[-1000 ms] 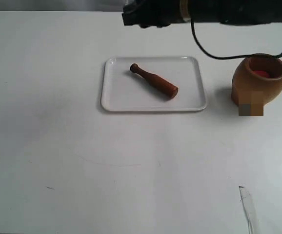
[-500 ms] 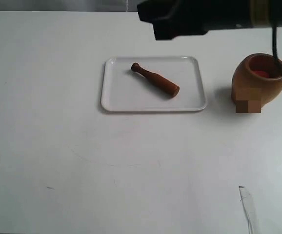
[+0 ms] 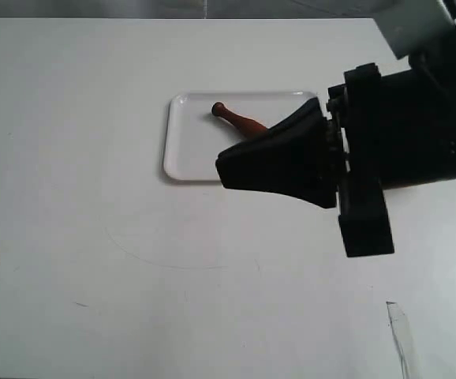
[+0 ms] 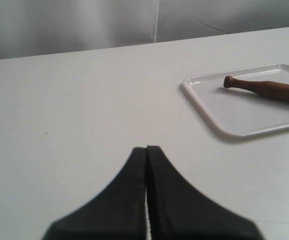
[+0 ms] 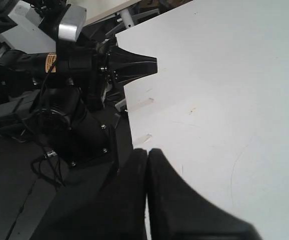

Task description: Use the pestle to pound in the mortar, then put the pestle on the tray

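Note:
The dark reddish-brown pestle (image 3: 240, 120) lies loose on the white tray (image 3: 188, 150), its knobbed end toward the tray's back left. Its thick end and the tray's right part are hidden behind my right arm. My right gripper (image 3: 222, 167) is shut and empty, hanging close to the exterior camera and pointing left. The mortar is hidden behind that arm. In the left wrist view, the pestle (image 4: 264, 89) rests on the tray (image 4: 224, 110), well away from my shut, empty left gripper (image 4: 146, 148). The right wrist view shows my right gripper (image 5: 147, 151) shut over the table's edge.
The right wrist view shows the left arm (image 5: 79, 62) and its base beyond the table's edge (image 5: 127, 107). A pale strip (image 3: 398, 328) lies near the table's front right. Faint curved scratches (image 3: 181, 260) mark the tabletop in front of the tray.
My right arm has swung from the back of the scene down and toward the exterior camera, now covering the mortar and the tray's right part. The pestle has stayed on the tray.

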Tool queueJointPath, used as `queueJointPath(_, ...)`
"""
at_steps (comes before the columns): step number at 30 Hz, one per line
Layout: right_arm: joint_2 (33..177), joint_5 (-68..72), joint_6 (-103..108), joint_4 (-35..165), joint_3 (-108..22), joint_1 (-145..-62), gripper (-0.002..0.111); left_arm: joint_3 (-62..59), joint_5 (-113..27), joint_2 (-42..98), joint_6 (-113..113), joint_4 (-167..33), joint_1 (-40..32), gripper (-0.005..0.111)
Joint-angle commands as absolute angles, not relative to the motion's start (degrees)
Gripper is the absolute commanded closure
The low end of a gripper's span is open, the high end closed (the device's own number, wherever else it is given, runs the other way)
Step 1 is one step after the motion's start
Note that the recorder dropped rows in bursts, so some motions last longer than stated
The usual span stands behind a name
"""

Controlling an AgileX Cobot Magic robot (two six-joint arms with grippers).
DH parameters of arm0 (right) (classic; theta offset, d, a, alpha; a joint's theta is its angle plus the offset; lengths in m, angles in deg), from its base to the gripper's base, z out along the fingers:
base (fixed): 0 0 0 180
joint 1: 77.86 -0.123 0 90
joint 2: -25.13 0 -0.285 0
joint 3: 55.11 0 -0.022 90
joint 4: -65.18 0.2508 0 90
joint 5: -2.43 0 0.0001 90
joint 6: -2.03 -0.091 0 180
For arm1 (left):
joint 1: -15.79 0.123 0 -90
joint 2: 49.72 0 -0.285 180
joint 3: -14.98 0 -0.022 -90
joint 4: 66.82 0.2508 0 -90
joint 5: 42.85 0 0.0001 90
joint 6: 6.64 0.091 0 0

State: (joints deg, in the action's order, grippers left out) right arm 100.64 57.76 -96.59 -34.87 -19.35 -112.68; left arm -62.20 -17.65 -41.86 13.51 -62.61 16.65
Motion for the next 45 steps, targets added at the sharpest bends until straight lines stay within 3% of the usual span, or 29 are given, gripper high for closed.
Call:
queueJointPath(1,100.1,58.7,-96.5,-34.8,-19.0,-112.8,0.108,-62.2,-17.8,-41.9,13.0,-63.0,16.2,0.107)
queueJointPath(13,98.9,58.9,-98.5,-34.8,-19.0,-112.8,0.108,-62.2,-17.8,-41.9,13.0,-63.0,16.2,0.107)
queueJointPath(17,88.3,56.5,-98.7,-34.8,-19.0,-112.5,0.108,-62.2,-17.8,-41.9,13.0,-63.0,16.2,0.107)
queueJointPath(22,62.3,47.8,-98.4,-34.8,-12.7,-105.5,0.108,-62.2,-17.8,-41.9,13.0,-63.0,16.2,0.107)
queueJointPath(26,50.0,42.6,-98.4,-34.8,-6.4,-99.5,0.108,-62.2,-17.8,-41.9,13.0,-63.0,16.2,0.107)
queueJointPath(39,32.9,31.0,-98.6,-34.8,9.3,-82.4,0.108,-62.2,-17.8,-41.9,13.0,-63.0,16.2,0.107)
queueJointPath(45,32.9,30.0,-98.6,-34.8,13.9,-79.5,0.108,-62.2,-17.8,-41.9,13.0,-63.0,16.2,0.107)
